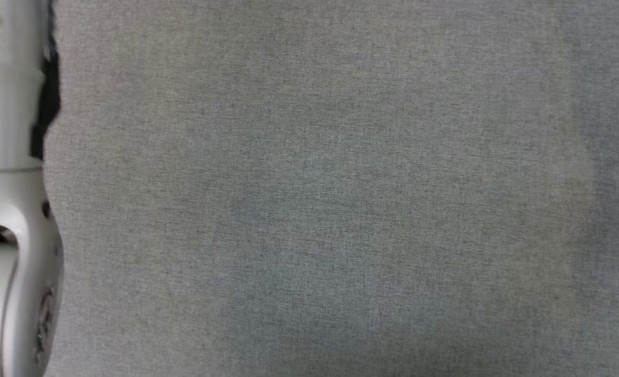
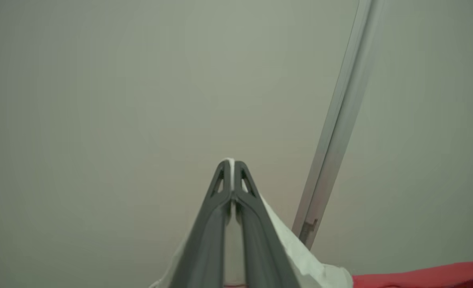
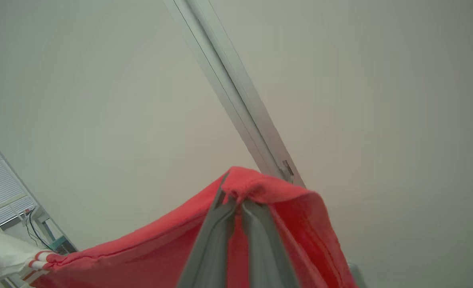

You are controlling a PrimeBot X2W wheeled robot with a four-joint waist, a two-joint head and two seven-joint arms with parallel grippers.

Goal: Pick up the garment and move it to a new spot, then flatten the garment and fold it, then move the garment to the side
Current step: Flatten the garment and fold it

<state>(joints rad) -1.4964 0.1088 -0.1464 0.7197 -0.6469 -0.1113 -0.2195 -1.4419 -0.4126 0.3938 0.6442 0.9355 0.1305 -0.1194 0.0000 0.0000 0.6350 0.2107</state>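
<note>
A glossy, pale white, rounded forearm casing [image 1: 6, 131] runs down the left edge of the head view, crossed by thin ring seams. It carries a ragged black strip [image 1: 47, 104] on its right side at the upper left and a small dark round hole [image 1: 46, 209] lower down. At the bottom centre of the left wrist view, the left gripper [image 2: 231, 165] has two long, matt dark grey fingers [image 2: 204, 248] with triangular cut-outs near their tapering tips; the right gripper [image 3: 236, 198], bottom centre of its own view, has smooth grey fingers [image 3: 208, 248].

Head camera hangs close above grey cloth [image 1: 340, 188]; wrist cameras face a wall [image 2: 100, 100] (sharing its strip [image 2: 340, 120]).
</note>
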